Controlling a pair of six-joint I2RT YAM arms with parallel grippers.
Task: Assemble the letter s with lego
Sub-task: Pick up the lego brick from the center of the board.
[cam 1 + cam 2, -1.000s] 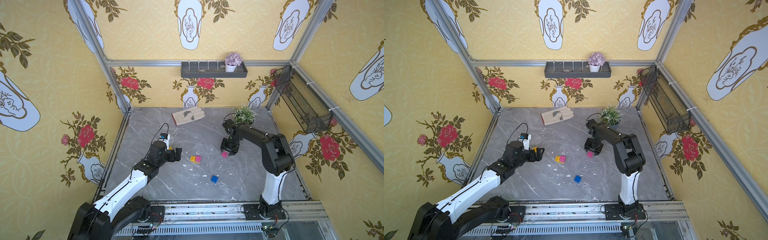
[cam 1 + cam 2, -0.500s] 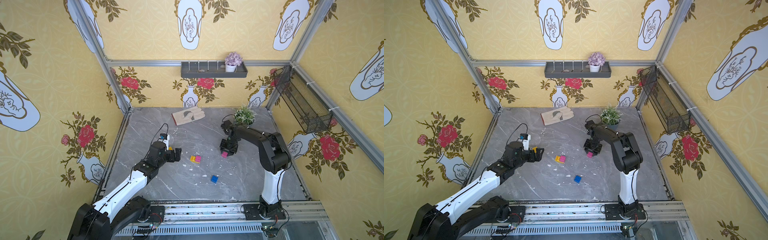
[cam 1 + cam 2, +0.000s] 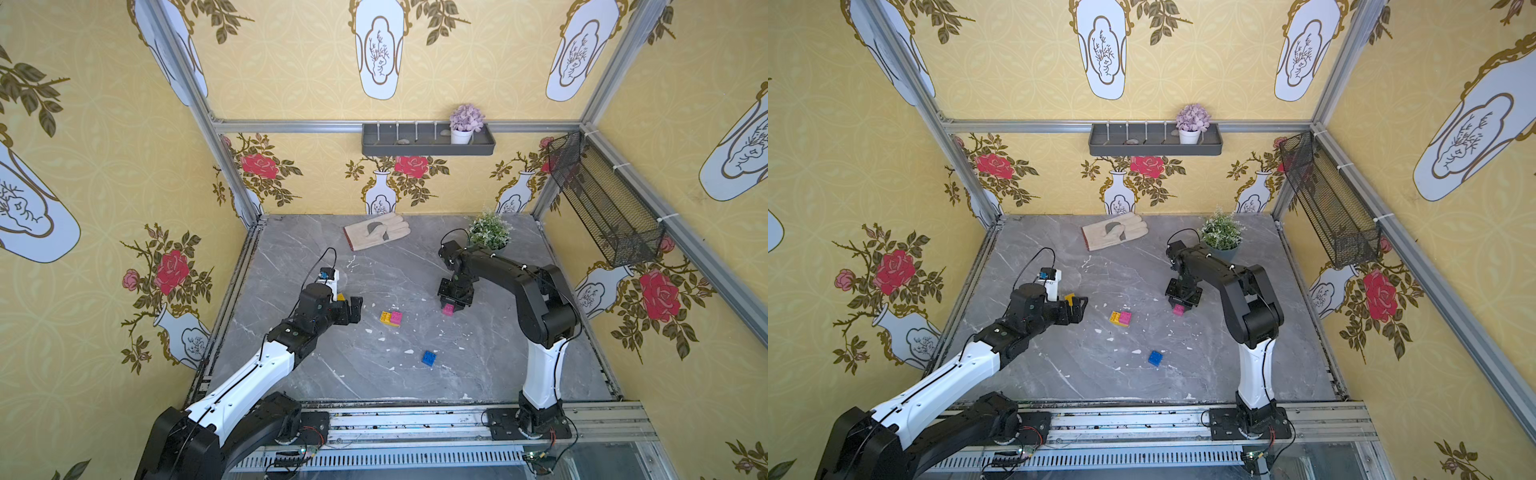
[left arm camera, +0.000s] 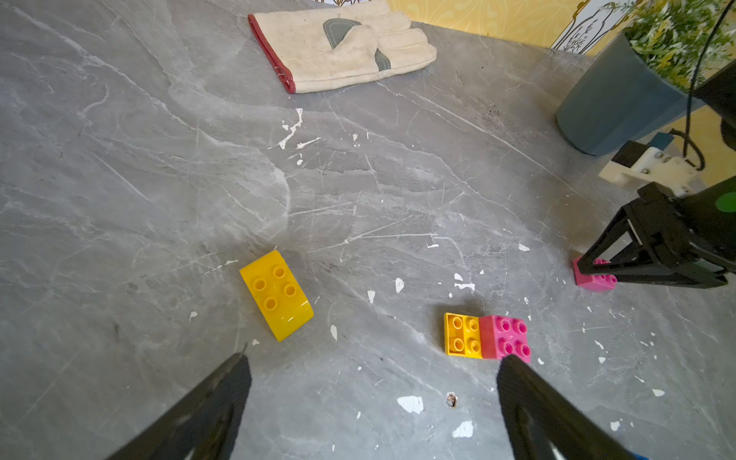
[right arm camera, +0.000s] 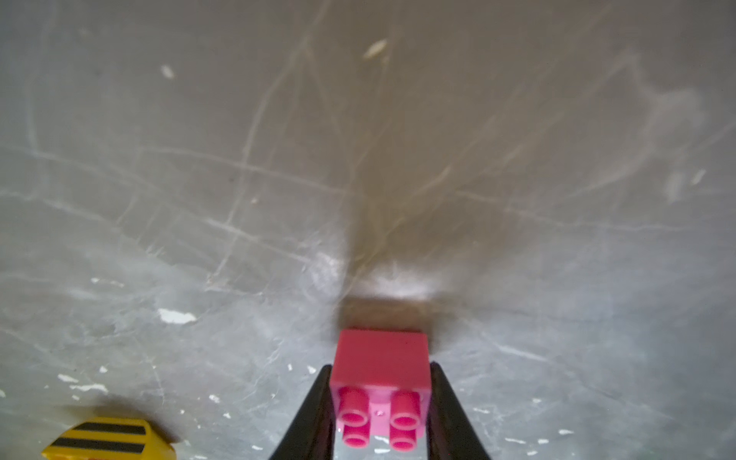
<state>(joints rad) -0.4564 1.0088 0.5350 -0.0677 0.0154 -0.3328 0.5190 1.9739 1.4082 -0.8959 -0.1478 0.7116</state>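
Our right jaws pinch the lone pink brick (image 5: 380, 358) by its sides on the tabletop (image 5: 557, 159); our left jaws gape wide and empty, the yellow brick (image 4: 276, 294) lying just beyond them.

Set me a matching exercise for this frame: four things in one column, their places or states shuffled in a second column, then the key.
Things
1. single pink square plastic brick
2. blue square plastic brick
3. cream leather work glove
4. left gripper

Places or states
A. jaws wide apart, nothing between them
B. lying flat at the far end of the grey marble table
C. pinched in the right gripper
D. alone nearer the table's front, touching no other brick

Pairs: 1-C, 2-D, 3-B, 4-A
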